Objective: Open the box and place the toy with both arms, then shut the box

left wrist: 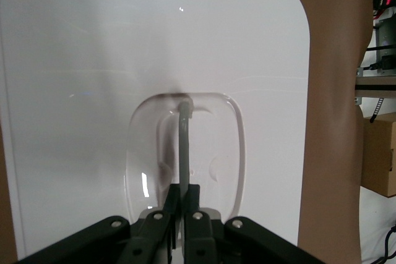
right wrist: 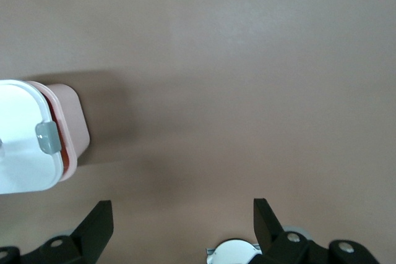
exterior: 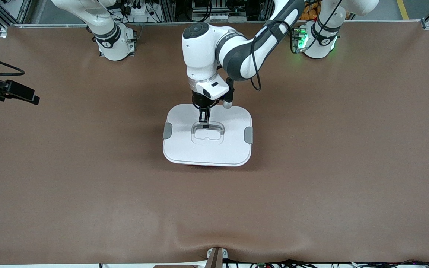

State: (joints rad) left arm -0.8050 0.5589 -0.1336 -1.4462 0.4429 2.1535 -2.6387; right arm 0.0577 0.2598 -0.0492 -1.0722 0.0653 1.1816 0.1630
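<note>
Front view: the box (exterior: 207, 136) sits mid-table, lid (exterior: 184, 149) held just above it, with the left gripper (exterior: 204, 124) pinched on the handle (exterior: 207, 127). It could slip if pulled crooked.

Left wrist: the arm is pointed down at a tilt.

Right wrist: the right gripper (right wrist: 182, 214) is spread wide, empty, high up and well away from the box. No toy seen.

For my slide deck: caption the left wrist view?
Left gripper shut on the grey handle recessed in the box's white lid.
</note>
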